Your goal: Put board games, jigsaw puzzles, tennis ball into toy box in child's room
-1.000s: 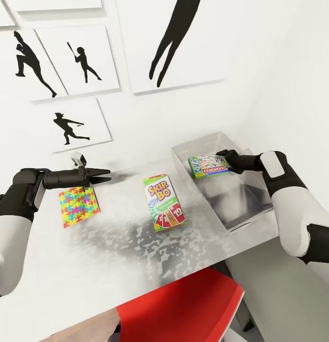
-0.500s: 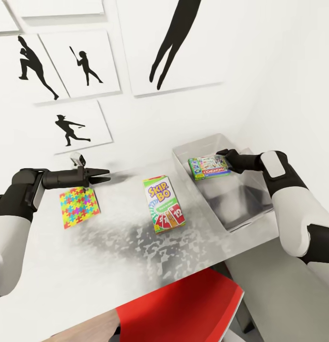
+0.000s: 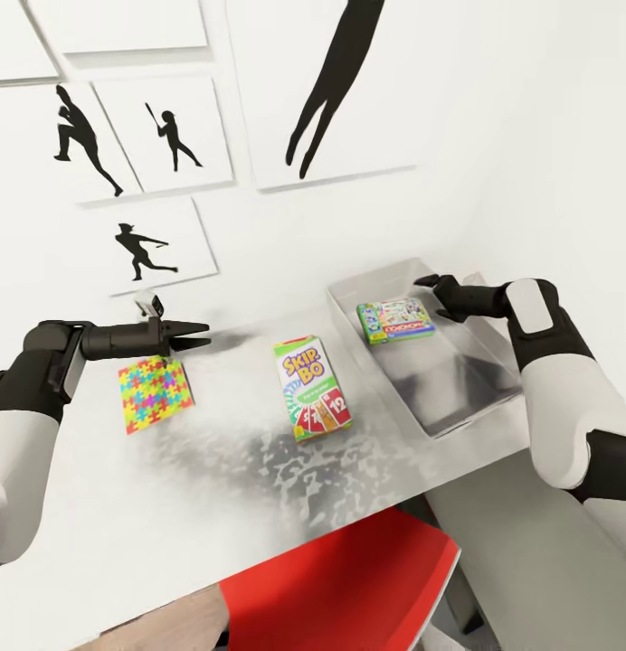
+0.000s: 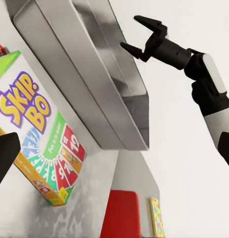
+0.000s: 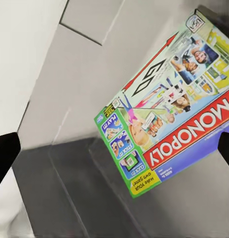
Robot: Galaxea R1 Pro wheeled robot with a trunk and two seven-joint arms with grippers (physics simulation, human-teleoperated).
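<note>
The Monopoly board game [image 3: 396, 320] lies flat in the far end of the grey toy box [image 3: 469, 414]. My right gripper [image 3: 430, 296] stands open just beside and above it, off the box. In the right wrist view the game [image 5: 169, 129] lies below the spread gripper [image 5: 115, 151]. The SKIP-BO board game [image 3: 311, 387] rests on the table [image 3: 213, 488] left of the toy box. A jigsaw puzzle [image 3: 155, 393] lies at the left, under my open, empty left gripper [image 3: 204, 335]. The left wrist view looks over SKIP-BO [image 4: 39, 144] to the toy box [image 4: 94, 99] and right gripper [image 4: 140, 33].
A red chair [image 3: 349, 588] is tucked under the table's near edge. White walls with black baseball silhouettes [image 3: 82, 149] close off the back and right. A small multicoloured flat board [image 4: 155, 215] shows far off past the red chair [image 4: 121, 213].
My right gripper has opened and drawn back up and to the right from the Monopoly box, which now lies in the toy box. The view has shifted slightly. The left arm has not moved.
</note>
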